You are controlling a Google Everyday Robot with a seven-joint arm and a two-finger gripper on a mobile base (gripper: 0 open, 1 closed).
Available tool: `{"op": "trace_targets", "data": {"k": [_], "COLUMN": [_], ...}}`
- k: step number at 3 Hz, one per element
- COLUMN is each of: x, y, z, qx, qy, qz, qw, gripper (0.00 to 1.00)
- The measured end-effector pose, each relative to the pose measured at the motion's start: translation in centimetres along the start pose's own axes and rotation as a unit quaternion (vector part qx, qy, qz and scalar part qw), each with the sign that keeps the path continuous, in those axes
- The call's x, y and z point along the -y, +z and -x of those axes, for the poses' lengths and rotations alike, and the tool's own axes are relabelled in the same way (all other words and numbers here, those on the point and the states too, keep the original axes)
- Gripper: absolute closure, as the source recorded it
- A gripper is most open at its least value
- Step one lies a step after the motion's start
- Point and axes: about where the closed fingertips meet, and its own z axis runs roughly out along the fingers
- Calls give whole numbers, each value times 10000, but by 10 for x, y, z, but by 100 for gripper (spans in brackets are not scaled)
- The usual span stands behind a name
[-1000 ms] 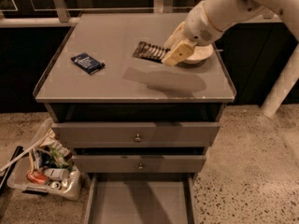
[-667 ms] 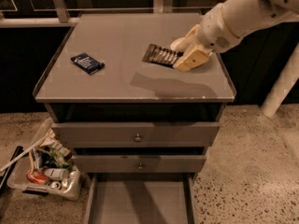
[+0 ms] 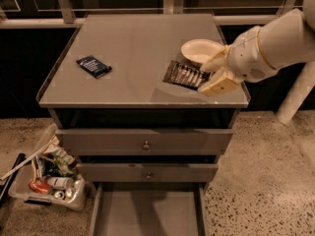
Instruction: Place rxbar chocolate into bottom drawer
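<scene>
Lower left of the frame: a clear plastic bin of mixed clutter stands on the speckled floor beside the cabinet. Upper left of centre: a dark blue packet lies flat on the grey worktop, well apart from the other items.

Centre: below the worktop, two grey drawers, each with a single knob, the upper drawer and the middle drawer, sit one above the other. Bottom centre: the bottom drawer is pulled out, its flat grey floor exposed between low side walls.

Right of centre: the rxbar chocolate, dark with pale lettering, is tilted over the front right part of the worktop and casts a shadow on the surface below it. It is well above and apart from the bottom drawer. Just behind it, a white bowl rests on the worktop.

Right: the gripper is clamped on the right end of the rxbar chocolate, one finger above and one below. The white arm extends from it to the upper right edge of the frame.
</scene>
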Motion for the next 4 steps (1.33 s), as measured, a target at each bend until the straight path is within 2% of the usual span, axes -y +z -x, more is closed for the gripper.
{"op": "trace_targets", "data": {"k": [1, 3, 4], "x": [-22, -18, -60], "y": [1, 2, 21], "z": [-35, -34, -49], "qx": [-30, -65, -38], "qy": [244, 206, 360], "qz": [94, 91, 456], "qw": [9997, 9997, 9983], "gripper": [100, 100, 100]}}
